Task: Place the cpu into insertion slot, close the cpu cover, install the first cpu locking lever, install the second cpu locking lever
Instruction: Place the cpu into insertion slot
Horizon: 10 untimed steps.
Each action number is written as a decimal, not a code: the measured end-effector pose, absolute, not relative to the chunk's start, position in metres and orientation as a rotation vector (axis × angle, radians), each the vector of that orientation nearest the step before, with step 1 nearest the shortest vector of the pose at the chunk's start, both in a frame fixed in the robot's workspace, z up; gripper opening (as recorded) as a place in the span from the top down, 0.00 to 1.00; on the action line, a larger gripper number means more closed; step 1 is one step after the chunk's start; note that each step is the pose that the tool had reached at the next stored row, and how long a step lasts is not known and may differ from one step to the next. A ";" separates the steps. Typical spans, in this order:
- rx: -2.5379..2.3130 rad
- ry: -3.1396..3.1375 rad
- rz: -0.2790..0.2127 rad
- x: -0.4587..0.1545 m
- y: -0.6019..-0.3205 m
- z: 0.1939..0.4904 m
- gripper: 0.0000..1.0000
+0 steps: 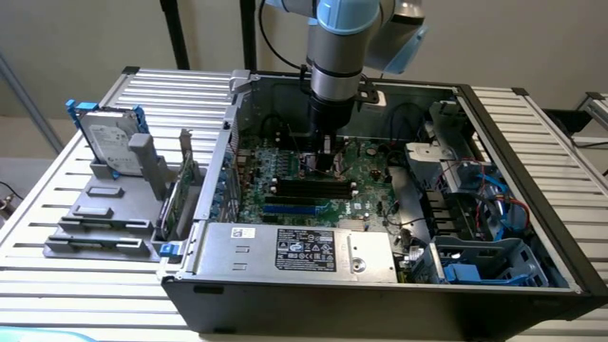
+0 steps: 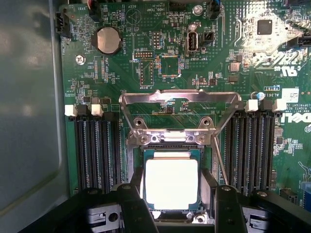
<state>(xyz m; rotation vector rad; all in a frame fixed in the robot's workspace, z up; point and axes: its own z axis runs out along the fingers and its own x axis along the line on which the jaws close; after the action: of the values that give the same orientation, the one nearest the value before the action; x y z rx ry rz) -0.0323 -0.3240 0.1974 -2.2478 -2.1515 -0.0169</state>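
The cpu lies flat in the insertion slot, flanked by the gripper's widely spread fingers; whether they touch it is unclear. Beyond, the cpu cover stands swung open. In the exterior view the arm hides the slot.

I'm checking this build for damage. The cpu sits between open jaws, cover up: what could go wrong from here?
The cpu lies in the insertion slot with the gripper straddling it, jaws open; a sideways drift could nudge it askew.
The cpu cover is flipped open; closing it on a skewed chip might harm the slot.
A thin locking lever runs close beside one finger, so it may snag.
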 end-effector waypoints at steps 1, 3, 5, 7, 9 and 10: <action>-2.248 -2.151 -0.017 -0.032 -0.324 0.197 0.45; -2.248 -2.152 -0.017 -0.032 -0.324 0.197 0.45; -2.248 -2.151 -0.017 -0.032 -0.324 0.197 0.45; -2.248 -2.152 -0.017 -0.032 -0.324 0.197 0.45; -2.248 -2.152 -0.017 -0.032 -0.324 0.197 0.45; -2.248 -2.152 -0.017 -0.032 -0.324 0.197 0.45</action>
<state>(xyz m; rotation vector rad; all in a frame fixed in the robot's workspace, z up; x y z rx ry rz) -0.0322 -0.3241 0.1969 -2.2483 -2.1517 -0.0167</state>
